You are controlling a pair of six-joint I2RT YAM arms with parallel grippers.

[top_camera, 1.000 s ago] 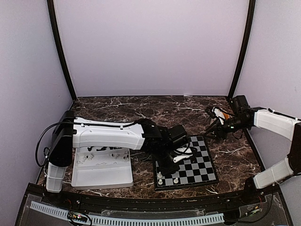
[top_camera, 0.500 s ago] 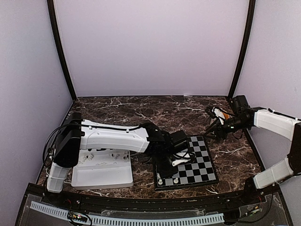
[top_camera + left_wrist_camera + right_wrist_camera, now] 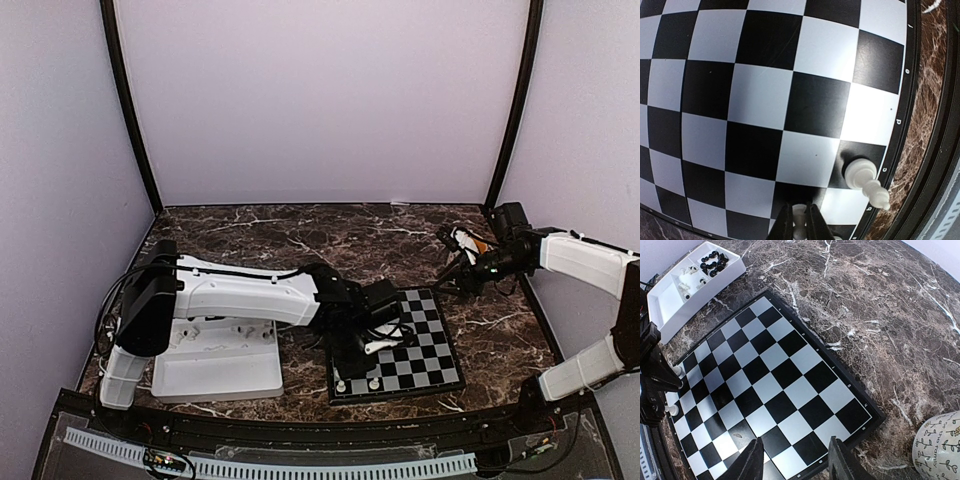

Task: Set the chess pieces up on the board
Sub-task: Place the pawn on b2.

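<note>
The board (image 3: 425, 345) lies right of centre on the marble table. My left gripper (image 3: 352, 360) hangs low over its near-left corner, shut on a small white chess piece (image 3: 799, 214) set down on a black square one row in from the edge. In the left wrist view another white piece (image 3: 865, 182) stands on a black edge square of the board (image 3: 760, 95). From above, two white pieces (image 3: 341, 385) (image 3: 374, 382) stand in the nearest row. My right gripper (image 3: 796, 462) is open and empty, hovering above the board's far right corner (image 3: 855, 415).
A white tray (image 3: 215, 375) sits left of the board; its compartments hold several black pieces (image 3: 712, 262) and white pieces (image 3: 687, 277). A patterned mug (image 3: 940, 445) stands on the marble beside my right gripper. Purple walls enclose the table.
My left arm has swung slightly toward the near edge, carrying the white piece down onto the board's near-left corner. The right arm has not moved.
</note>
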